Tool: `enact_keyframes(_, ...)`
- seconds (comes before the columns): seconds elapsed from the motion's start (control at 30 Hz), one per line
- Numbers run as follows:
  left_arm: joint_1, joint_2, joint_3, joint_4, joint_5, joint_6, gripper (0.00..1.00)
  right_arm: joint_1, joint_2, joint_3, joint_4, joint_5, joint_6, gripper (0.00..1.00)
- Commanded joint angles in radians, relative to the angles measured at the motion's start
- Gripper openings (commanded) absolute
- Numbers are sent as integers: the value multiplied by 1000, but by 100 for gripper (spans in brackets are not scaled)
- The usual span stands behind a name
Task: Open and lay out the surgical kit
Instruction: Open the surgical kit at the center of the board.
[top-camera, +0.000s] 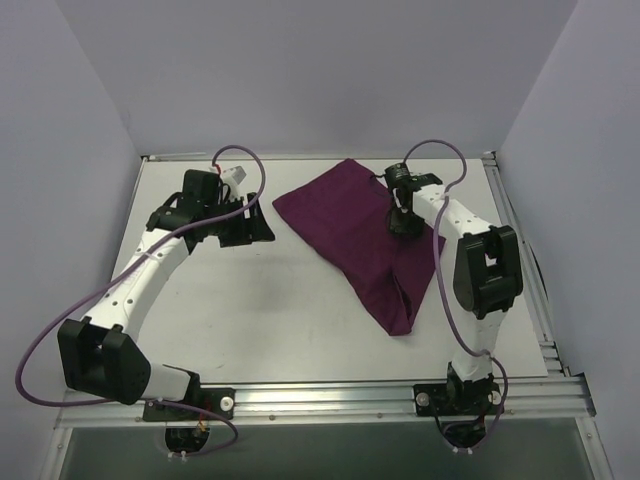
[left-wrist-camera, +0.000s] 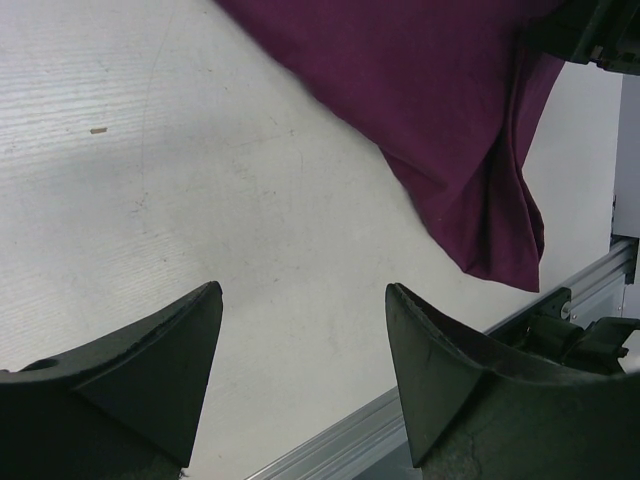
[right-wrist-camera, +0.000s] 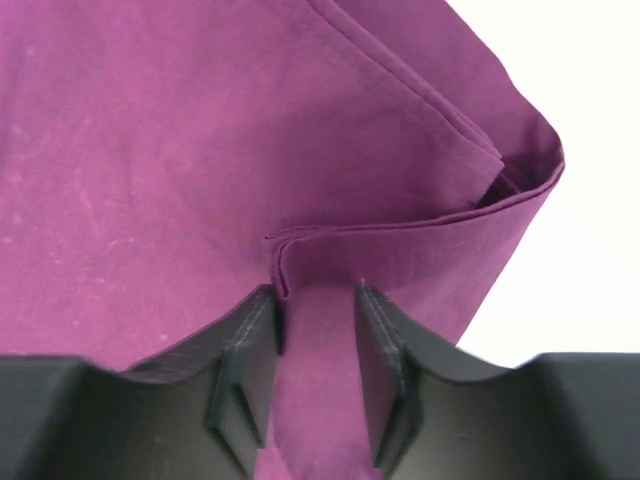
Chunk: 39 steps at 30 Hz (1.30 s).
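Note:
The dark purple cloth wrap (top-camera: 340, 220) lies folded on the right half of the white table, one point reaching toward the near edge. My right gripper (top-camera: 405, 224) is down on its far right part. In the right wrist view the gripper (right-wrist-camera: 318, 292) has its jaws open over a raised fold of the cloth (right-wrist-camera: 200, 130). My left gripper (top-camera: 262, 228) is open and empty just left of the cloth; its wrist view shows the gripper (left-wrist-camera: 305, 290) over bare table with the cloth (left-wrist-camera: 440, 100) beyond. No steel tray or instruments are in sight.
An aluminium rail (top-camera: 320, 398) runs along the table's near edge, and a rail (top-camera: 520, 260) runs along the right side. White walls close in the left, back and right sides.

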<state>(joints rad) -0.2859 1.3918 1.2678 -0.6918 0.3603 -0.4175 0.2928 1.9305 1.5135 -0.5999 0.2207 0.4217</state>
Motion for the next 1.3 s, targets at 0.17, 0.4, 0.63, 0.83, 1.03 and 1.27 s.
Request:
enact_keyframes(0.17, 8, 44, 70, 26, 45, -9, 75, -90, -109, -74, -92, 92, 31, 7)
enact_keyframes(0.4, 10, 104, 145, 8, 51, 16, 75, -270, -232, -194, -130, 138, 5, 0)
enact_keyframes(0.63, 13, 130, 146, 5, 57, 28, 75, -409, -332, -346, -204, 210, 46, 0)
enact_keyframes(0.83, 17, 153, 160, -2, 60, 36, 75, -544, -329, -414, -192, 198, 49, 1)
enact_keyframes(1.03, 19, 164, 191, -17, 65, 49, 75, -612, -326, -408, -196, 114, 29, 49)
enact_keyframes(1.27, 22, 179, 217, -37, 58, 46, 75, -496, -295, -185, -135, -116, -150, 64)
